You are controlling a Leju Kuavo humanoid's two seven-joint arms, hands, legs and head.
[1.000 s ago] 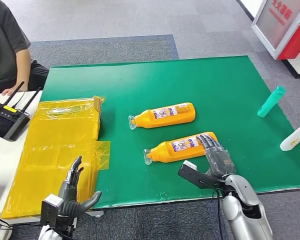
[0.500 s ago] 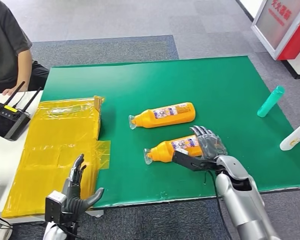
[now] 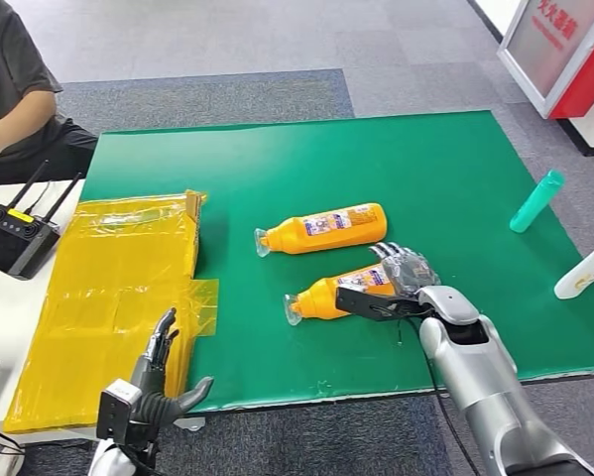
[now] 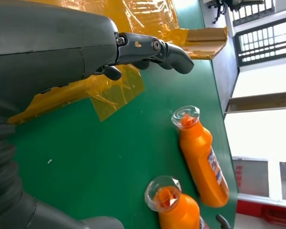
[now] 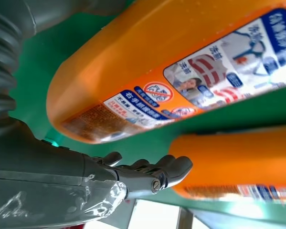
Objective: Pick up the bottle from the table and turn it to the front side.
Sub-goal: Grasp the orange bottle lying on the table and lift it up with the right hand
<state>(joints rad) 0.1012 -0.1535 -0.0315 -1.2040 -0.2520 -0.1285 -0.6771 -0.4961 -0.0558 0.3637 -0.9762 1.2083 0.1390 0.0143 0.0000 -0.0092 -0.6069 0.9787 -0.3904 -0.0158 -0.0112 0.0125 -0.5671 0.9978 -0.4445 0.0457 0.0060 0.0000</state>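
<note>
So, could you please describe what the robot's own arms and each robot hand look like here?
Both arms are smooth silver shells. The right robot hand has dark grey fingers and a long, flat black thumb; a thin black cable runs beside its wrist. The left robot hand has dark fingers, a grey thumb and a boxy silver-and-black wrist block. The wrist views show a grey ribbed cover behind each hand.

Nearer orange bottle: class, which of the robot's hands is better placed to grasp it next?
Right. The right hand is already at the nearer orange bottle; the left hand hangs over the table's near edge, beside the yellow sheet.
</note>
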